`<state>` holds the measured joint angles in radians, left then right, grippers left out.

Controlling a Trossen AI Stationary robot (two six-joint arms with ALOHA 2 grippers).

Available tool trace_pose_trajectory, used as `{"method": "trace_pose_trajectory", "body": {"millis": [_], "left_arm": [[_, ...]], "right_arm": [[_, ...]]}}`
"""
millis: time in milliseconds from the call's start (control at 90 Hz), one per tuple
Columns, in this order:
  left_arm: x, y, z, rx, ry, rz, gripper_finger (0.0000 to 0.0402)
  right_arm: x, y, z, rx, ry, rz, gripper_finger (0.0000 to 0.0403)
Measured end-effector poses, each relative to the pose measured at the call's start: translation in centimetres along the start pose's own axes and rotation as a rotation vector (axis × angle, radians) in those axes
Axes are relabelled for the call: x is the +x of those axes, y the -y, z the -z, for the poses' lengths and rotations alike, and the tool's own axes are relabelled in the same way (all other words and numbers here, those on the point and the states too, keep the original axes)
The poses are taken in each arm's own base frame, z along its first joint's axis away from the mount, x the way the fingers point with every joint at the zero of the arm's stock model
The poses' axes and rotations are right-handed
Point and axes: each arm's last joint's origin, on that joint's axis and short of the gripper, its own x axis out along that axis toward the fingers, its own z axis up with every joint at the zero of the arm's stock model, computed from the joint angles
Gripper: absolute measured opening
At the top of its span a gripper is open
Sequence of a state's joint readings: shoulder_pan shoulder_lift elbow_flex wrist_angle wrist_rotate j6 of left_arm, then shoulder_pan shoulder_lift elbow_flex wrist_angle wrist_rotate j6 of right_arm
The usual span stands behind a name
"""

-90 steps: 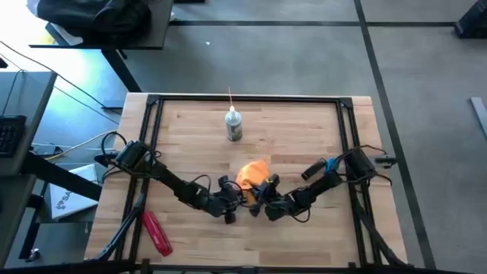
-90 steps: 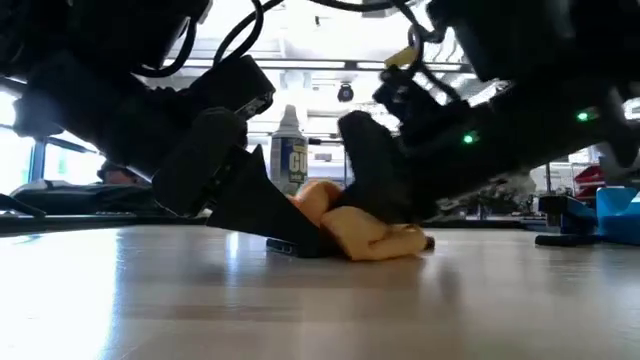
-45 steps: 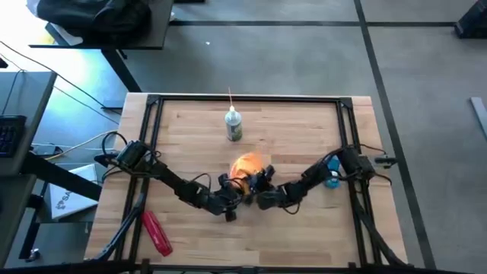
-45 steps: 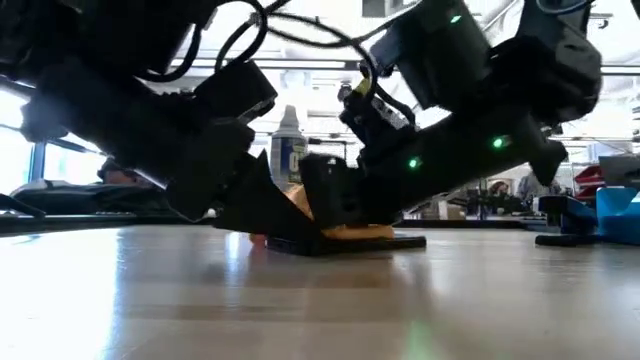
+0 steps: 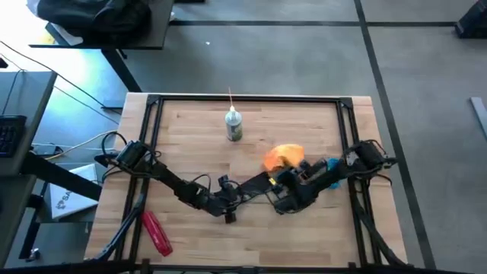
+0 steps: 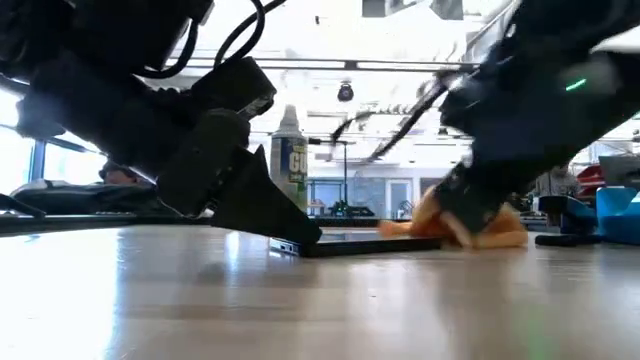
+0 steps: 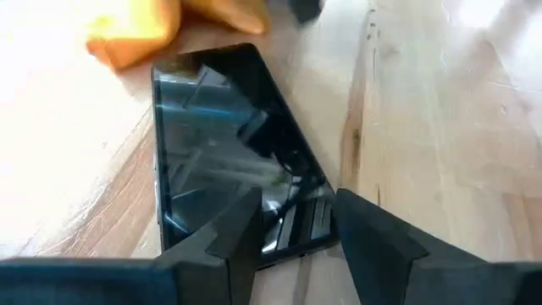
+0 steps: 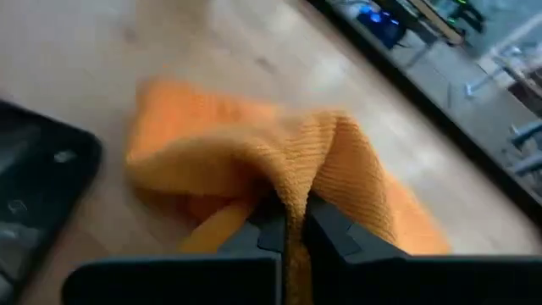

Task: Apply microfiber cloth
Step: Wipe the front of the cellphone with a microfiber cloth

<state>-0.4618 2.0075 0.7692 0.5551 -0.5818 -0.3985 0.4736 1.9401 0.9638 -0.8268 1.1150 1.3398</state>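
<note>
While high view hides grip, R wrist shows right gripper (image 8: pixel 288 222) jaws clenching microfiber cloth (image 8: pixel 254 161); left gripper (image 7: pixel 292 224) jaws apart.

no legible text, bottle (image 6: pixel 289 160) label unreadable, box (image 5: pixel 64 199) print unreadable

Phone (image 5: pixel 257 183) flat on counter (image 5: pixel 190 144) between left gripper (image 5: pixel 237 192) and right gripper (image 5: pixel 284 174); cloth (image 5: pixel 284 157) just beyond right gripper; bottle (image 5: pixel 233 125) farther back.
</note>
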Motion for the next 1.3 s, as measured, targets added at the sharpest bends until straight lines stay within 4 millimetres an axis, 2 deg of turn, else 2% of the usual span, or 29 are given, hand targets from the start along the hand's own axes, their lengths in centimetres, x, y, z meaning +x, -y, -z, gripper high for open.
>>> {"method": "trace_pose_trajectory", "body": {"millis": [122, 256, 467, 633, 756, 856, 1022, 1178, 1300], "left_arm": [[0.0, 0.0, 0.0, 0.000, 0.000, 0.000, 0.0133], [0.0, 0.0, 0.0, 0.000, 0.001, -0.003, 0.0133], [0.0, 0.0, 0.0, -0.001, 0.003, -0.007, 0.0133], [0.0, -0.1, 0.0, -0.002, 0.004, -0.010, 0.0133], [0.0, -0.1, 0.0, -0.015, 0.002, -0.011, 0.0133], [0.0, 0.0, 0.0, -0.015, 0.002, -0.010, 0.0133], [-0.1, 0.0, 0.1, -0.013, 0.002, -0.008, 0.0133], [-0.1, 0.0, -0.1, -0.017, 0.009, -0.008, 0.0133], [-0.7, 0.1, -0.9, 0.003, 0.024, 0.015, 0.0133]], "right_arm": [[-2.0, -0.8, 0.2, 0.172, 0.085, -0.089, 0.0000], [-3.1, -3.8, 0.1, 0.321, 0.135, -0.242, 0.0000], [-2.3, -8.9, -0.9, 0.396, 0.205, -0.468, 0.0000], [-1.0, -10.3, -1.4, 0.411, 0.209, -0.590, 0.0000], [-0.6, -10.0, -0.7, 0.360, 0.189, -0.532, 0.0000], [-1.0, -9.0, 0.1, 0.294, 0.170, -0.427, 0.0000], [-1.7, -5.1, 1.2, 0.187, 0.097, -0.246, 0.0000], [-2.5, -1.0, 1.1, 0.176, 0.061, -0.103, 0.0000], [-3.3, -0.2, 0.8, 0.244, 0.110, -0.102, 0.0000]]}}
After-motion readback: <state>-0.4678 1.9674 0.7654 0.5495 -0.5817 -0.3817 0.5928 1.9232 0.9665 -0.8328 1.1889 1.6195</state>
